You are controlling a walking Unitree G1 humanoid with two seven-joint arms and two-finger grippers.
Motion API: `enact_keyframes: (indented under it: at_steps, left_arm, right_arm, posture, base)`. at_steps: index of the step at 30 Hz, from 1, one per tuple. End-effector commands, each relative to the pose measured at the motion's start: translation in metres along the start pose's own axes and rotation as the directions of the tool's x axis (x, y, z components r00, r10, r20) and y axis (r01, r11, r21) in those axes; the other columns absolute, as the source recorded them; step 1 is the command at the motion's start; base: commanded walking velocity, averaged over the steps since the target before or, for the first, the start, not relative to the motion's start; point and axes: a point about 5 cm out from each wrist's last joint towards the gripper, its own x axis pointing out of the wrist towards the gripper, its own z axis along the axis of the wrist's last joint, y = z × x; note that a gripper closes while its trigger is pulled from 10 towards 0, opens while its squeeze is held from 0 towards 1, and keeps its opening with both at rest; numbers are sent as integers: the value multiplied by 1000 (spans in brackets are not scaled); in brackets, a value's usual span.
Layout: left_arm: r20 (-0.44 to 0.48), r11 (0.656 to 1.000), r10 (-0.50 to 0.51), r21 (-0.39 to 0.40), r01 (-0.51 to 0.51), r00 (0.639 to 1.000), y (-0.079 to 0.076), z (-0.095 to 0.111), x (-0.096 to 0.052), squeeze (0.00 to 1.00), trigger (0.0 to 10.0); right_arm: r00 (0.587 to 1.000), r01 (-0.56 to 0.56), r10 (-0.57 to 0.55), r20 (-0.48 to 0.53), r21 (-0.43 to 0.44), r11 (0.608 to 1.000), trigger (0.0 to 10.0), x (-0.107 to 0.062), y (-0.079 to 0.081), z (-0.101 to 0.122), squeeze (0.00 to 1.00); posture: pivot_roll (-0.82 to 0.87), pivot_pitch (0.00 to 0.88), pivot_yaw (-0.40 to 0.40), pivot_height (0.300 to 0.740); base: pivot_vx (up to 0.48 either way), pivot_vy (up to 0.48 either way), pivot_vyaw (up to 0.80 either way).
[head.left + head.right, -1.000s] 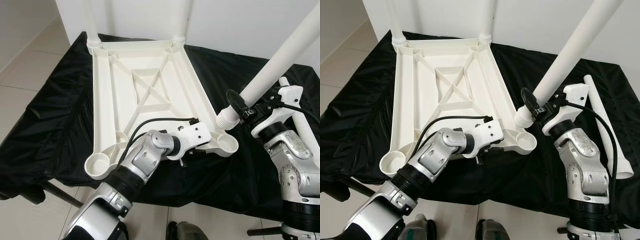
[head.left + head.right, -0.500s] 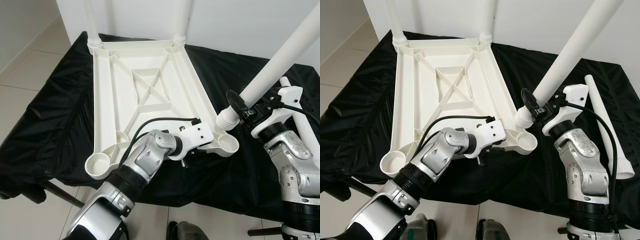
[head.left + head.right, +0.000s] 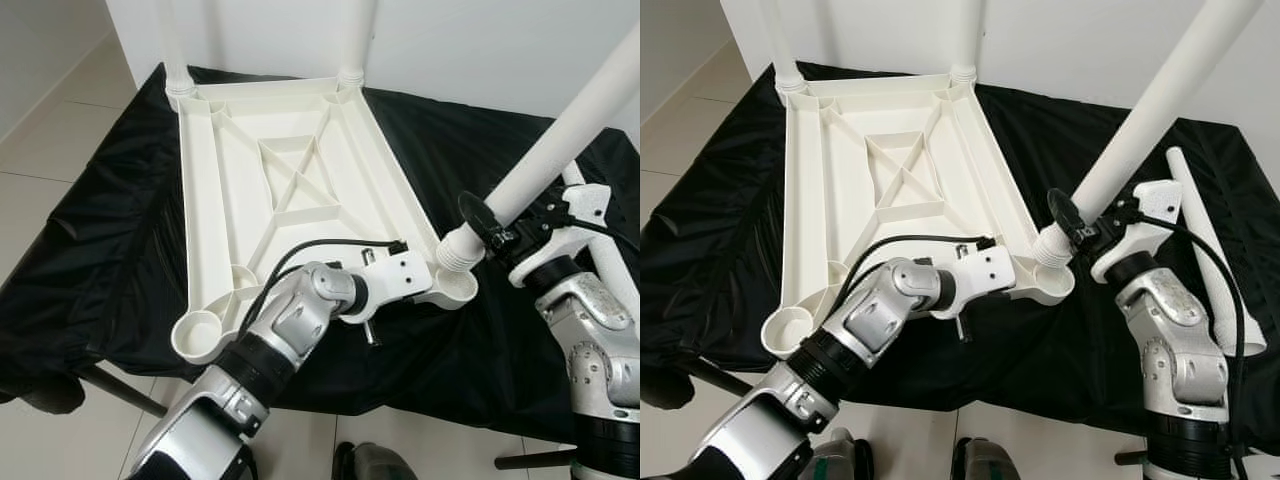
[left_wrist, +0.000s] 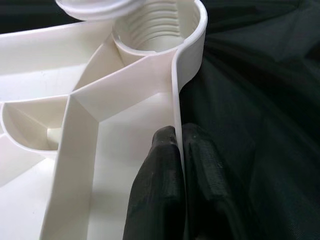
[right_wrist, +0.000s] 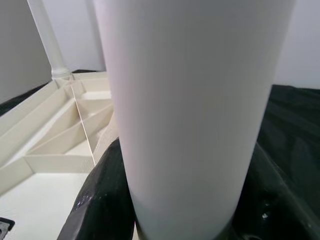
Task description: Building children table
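Note:
The white table top (image 3: 195, 200) lies upside down on black cloth. A white leg stands in each far corner (image 3: 172, 50) (image 3: 358, 40). My left gripper (image 4: 177, 132) is shut on the top's thin rim, close to the near right corner socket (image 4: 160, 25). My right gripper (image 3: 495, 225) is shut on a third white leg (image 3: 570, 130), held tilted. That leg's ribbed end (image 3: 458, 248) sits at the mouth of the threaded socket (image 3: 455, 290), slightly to one side. In the right wrist view the leg (image 5: 190, 110) stands between my black fingers (image 5: 95, 200).
The near left corner socket (image 3: 197, 332) holds nothing. Another white leg (image 3: 1205, 250) lies on the cloth to the right, behind my right arm. The cloth (image 3: 110, 220) hangs over the support's edges, with tiled floor (image 3: 50, 140) to the left.
The held leg's ribbed end has come down and slightly right, closer onto the near right socket. My left gripper has closed on the rim.

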Motion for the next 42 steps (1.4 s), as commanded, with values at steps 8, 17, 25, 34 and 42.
enact_keyframes:
  at_steps: [8,17,25,34,42]
  left_arm:
    - [-110,996,93,5,-93,990,2,-26,-2,0,10000]
    - [-94,994,105,17,-103,990,5,-23,-3,0,10000]
    - [-92,994,113,21,-111,989,6,-22,-3,0,10000]
    - [-84,993,120,25,-118,989,7,-21,-3,0,10000]
    - [-82,992,125,34,-122,989,9,-20,-4,0,10000]
  right_arm:
    - [998,-53,53,-38,6,999,10000,-3,-1,3,0]
    - [990,-117,119,-77,33,993,10000,-5,6,-3,0]
    - [981,-139,145,-126,52,989,10000,-8,6,-13,0]
    - [984,-79,85,-157,46,996,10000,-11,-4,-23,0]
    - [984,-55,59,-166,29,998,10000,-14,-11,-25,0]
  posture:
    - [-66,56,-36,740]
    - [-60,55,-44,740]
    - [-59,59,-51,740]
    - [-58,58,-53,740]
    - [-61,59,-49,740]
  base:
    - [0,0,0]
    - [0,0,0]
    - [0,0,0]
    - [0,0,0]
    - [0,0,0]
